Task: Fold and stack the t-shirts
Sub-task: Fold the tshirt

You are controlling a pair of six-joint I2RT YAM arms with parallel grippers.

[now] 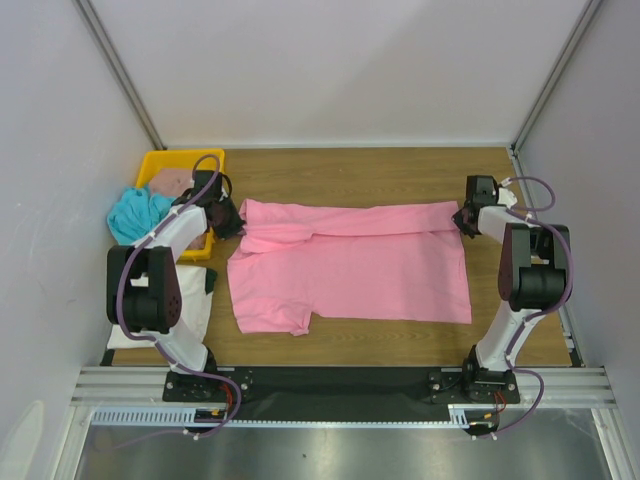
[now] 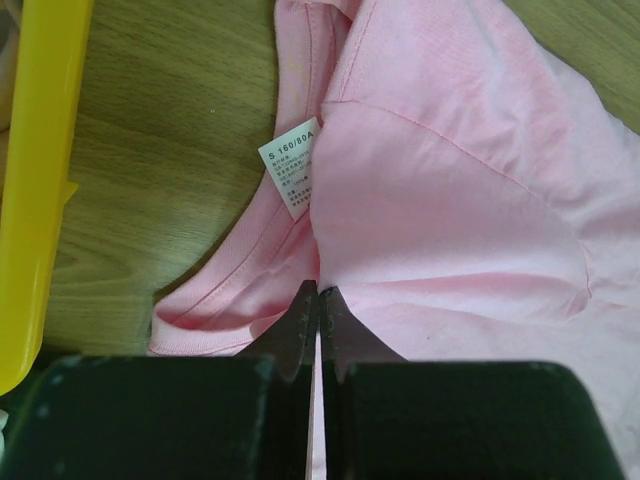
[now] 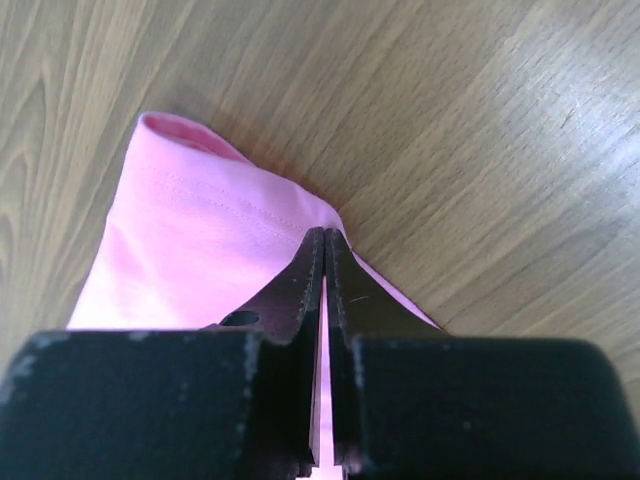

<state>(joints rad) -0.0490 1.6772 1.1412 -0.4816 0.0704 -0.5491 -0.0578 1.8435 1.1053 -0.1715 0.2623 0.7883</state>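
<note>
Right end effector (image 3: 325, 240) pinches pink t-shirt (image 3: 200, 250) corner

A white label (image 2: 291, 165) sewn at the neck seam of the pink shirt (image 2: 450, 200) shows in the left wrist view. Its top line, in dark print, reads "S 160/80A". The smaller lines printed beneath it are too fine to read.

Bright pink cloth t-shirt (image 2: 460, 200) is showing a soft matt knit, seams stitched, ahead of the left gripper (image 2: 318, 292). Small white printed label (image 2: 293, 165) beyond its tips is looking smooth. Yellow plastic tray (image 2: 30, 180) to its left is shining glossy. Brown wood-grain table (image 3: 450, 120) beyond the right gripper (image 3: 325, 238) is giving a faint sheen.
</note>
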